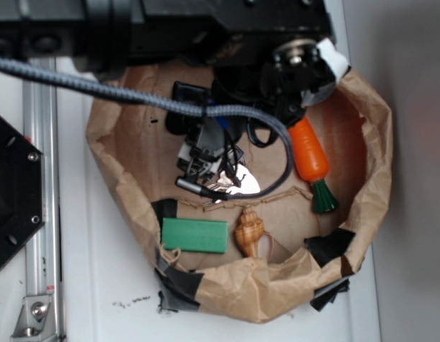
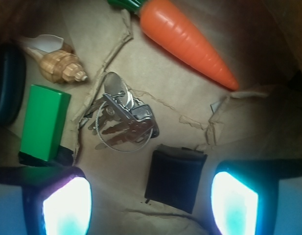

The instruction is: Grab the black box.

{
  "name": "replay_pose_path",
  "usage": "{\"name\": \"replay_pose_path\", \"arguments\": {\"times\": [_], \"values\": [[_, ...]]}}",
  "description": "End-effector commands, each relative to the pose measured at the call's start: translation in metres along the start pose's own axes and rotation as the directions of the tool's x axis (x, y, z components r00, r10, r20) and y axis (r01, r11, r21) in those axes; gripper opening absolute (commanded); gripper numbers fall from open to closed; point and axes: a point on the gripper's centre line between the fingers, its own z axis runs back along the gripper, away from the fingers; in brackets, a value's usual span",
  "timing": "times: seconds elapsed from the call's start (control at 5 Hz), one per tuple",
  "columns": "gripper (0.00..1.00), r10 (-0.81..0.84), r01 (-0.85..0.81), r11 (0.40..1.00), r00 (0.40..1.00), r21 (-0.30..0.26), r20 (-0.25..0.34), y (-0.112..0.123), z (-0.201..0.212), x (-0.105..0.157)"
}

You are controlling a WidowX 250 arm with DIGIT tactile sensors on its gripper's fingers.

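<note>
I am hovering over the paper-lined bin with my jaws apart and the black box (image 2: 175,177) lying between them.

From the exterior view, my arm is reaching over the brown paper bin (image 1: 369,142), and my gripper (image 1: 205,153) is mostly hiding what lies beneath it; I cannot pick out the box here. A carrot (image 1: 309,151), a shell (image 1: 249,231) and a green block (image 1: 195,235) are sitting around me. From the wrist view, my gripper (image 2: 151,198) is spread wide, holding nothing. The box is resting flat just inside my right pad, the key bunch (image 2: 122,117) just ahead of it, the green block beyond my left pad.
</note>
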Motion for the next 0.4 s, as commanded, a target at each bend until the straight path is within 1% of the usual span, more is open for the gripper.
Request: {"name": "replay_pose_path", "arguments": {"times": [0.0,0.2], "values": [[1.00,-0.006,0.006,1.000,0.999,0.022,0.036,-0.002,0.008,0.004],[1.00,-0.052,0.052,0.998,0.999,0.040,-0.005,0.008,-0.043,-0.008]]}}
